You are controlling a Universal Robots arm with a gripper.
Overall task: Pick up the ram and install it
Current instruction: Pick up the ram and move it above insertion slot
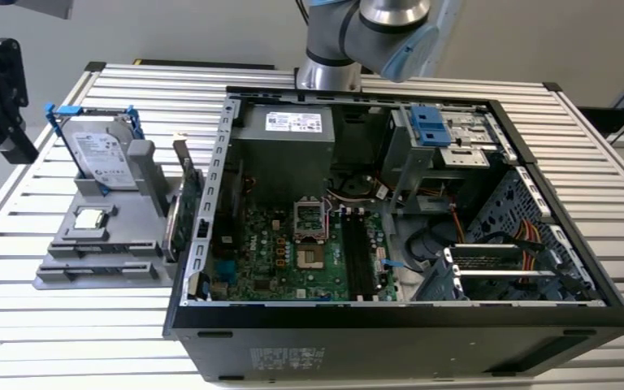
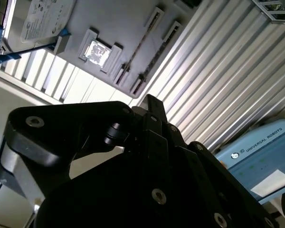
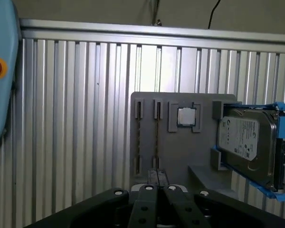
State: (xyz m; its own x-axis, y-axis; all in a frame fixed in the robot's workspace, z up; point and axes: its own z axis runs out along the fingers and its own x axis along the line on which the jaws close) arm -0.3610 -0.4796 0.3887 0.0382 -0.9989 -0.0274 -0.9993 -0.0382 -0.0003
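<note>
The ram (image 3: 156, 142) shows as a thin dark strip seen edge-on. It stands between two slot holders of the grey fixture (image 3: 199, 156), and I also see it as a thin line (image 2: 151, 61) in the second wrist view. A similar strip (image 3: 138, 137) stands one slot over. My gripper (image 3: 156, 179) hangs well above the fixture, roughly in line with the ram and apart from it. Its black fingers meet at a tip (image 2: 149, 102) with nothing between them, so it is shut. The motherboard's long black slots (image 1: 357, 252) lie inside the open computer case (image 1: 529, 175).
The fixture (image 1: 62, 272) also carries a processor chip (image 3: 185, 116) and a silver hard drive (image 3: 244, 142) in a blue-clipped frame. A green expansion card (image 1: 189, 207) stands between fixture and case. The slatted table (image 3: 76, 133) surrounds it; a teach pendant (image 2: 261, 164) lies nearby.
</note>
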